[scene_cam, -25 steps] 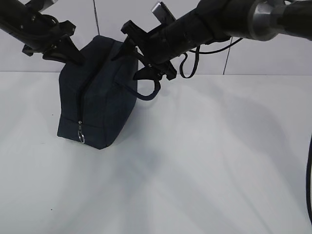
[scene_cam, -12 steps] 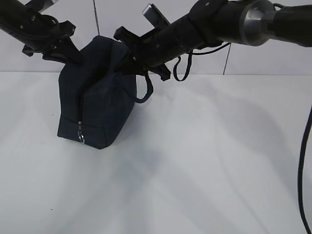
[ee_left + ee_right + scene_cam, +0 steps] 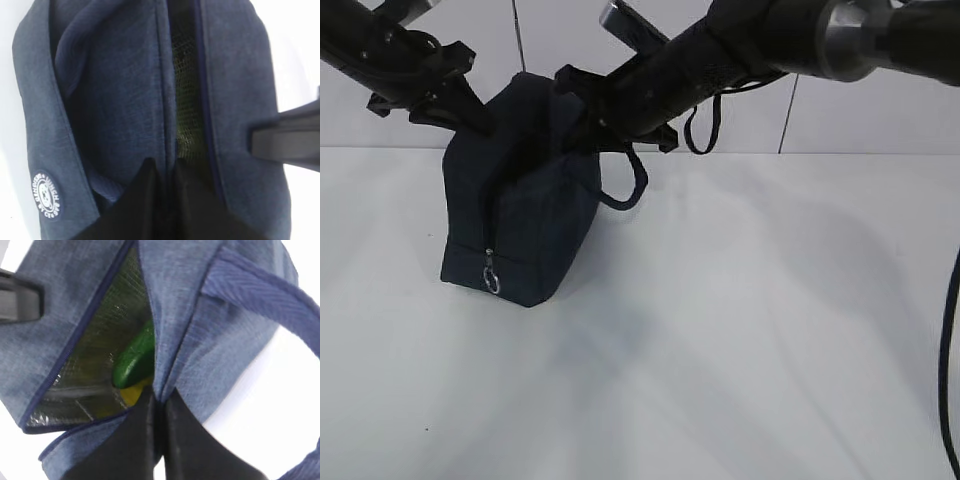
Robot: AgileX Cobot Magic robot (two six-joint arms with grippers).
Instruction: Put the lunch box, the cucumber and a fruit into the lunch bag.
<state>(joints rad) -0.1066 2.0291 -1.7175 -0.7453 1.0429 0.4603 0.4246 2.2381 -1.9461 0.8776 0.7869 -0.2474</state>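
Grippers (image 3: 156,405) and (image 3: 162,172) each clench one rim of the lunch bag (image 3: 520,210), so closing wants even, level tension over the cucumber (image 3: 132,360)

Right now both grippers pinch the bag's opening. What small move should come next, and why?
Probably pull the two edges together. The left gripper and right gripper each clamp a rim of the lunch bag; the cucumber and yellow fruit already lie inside, and the mouth gapes.

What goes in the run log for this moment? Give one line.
lunch bag: open | cucumber, fruit: inside | left gripper, right gripper: each pinching a rim
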